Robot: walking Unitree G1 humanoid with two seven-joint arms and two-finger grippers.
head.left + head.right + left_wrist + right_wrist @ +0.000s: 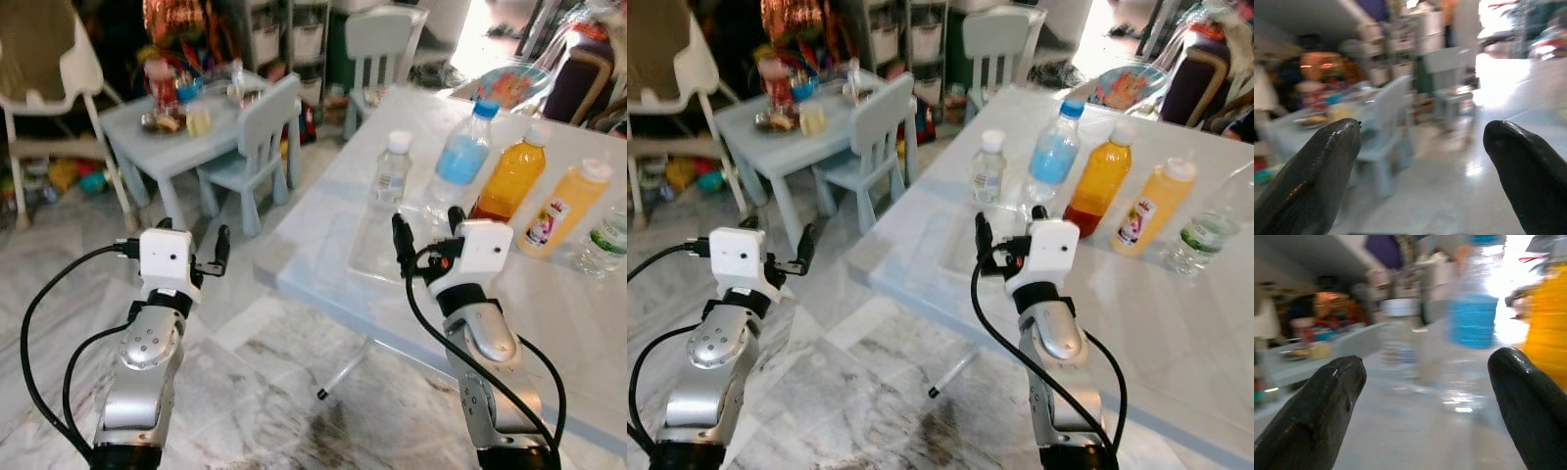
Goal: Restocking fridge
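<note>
Our left pincer [193,247] hangs spread over the floor [255,392], left of the counter [549,323]. Our right pincer [428,233] hovers spread above the counter's near edge. Just beyond it stand a clear bottle [391,171], blue bottle [460,157], and two orange bottles [514,176] rightward.

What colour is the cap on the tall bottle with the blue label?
Blue, matching the tall clear plastic bottle's blue label; clearest in the left eye view.

Qty count: 5 plastic bottles on white table [323,264] — 1 small clear w/ white cap [391,171], 1 blue-label w/ blue cap [460,157], 2 orange-juice [512,179] [566,208], 1 clear w/ green label [607,238]. Pale-blue kids' chairs: 2 [257,157] [377,49]. Small pale-blue table: 1 [147,137].
</note>
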